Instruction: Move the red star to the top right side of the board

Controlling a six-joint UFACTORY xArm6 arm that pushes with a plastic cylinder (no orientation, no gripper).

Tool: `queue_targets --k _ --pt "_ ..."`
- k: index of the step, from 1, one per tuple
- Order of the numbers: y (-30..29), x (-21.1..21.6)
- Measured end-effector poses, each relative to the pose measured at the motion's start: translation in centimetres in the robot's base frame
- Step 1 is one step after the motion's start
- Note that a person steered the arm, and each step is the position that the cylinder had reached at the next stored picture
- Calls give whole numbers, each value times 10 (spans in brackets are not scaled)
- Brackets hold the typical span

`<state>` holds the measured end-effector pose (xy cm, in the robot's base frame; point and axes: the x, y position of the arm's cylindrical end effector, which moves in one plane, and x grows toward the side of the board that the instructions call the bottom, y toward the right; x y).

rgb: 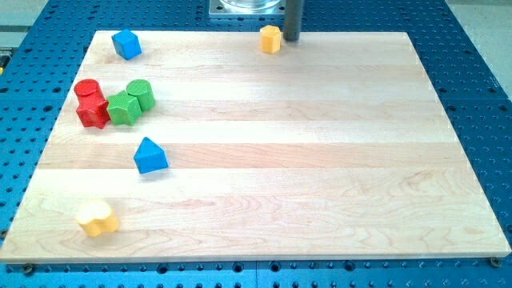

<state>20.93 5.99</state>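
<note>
The red star (93, 112) lies at the board's (320, 160) left edge, touching the green star (122, 108) and red cylinder (87, 90), well apart from my tip (292, 40) (top edge, beside the yellow block (271, 38)). The rod's upper part is cut off.

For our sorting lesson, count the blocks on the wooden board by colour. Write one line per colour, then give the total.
Red: 2, the red cylinder and the red star
Green: 2, the green star and the green cylinder
Blue: 2, the blue cube and the blue triangle
Yellow: 2, the yellow hexagon and the yellow heart
Total: 8
</note>
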Motion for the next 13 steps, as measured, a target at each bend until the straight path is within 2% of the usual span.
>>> queue_targets --k 1,2,3,4,6,7,8,9,10,11,12,13 --pt "-8 15" --pt "27 62" --pt "-20 109" --pt "-50 107" --pt "-54 106" --pt "-106 107" --pt "-182 94" --pt "-269 99" --pt "-302 148" --pt "-361 139" --pt "-365 143" --pt "-354 204"
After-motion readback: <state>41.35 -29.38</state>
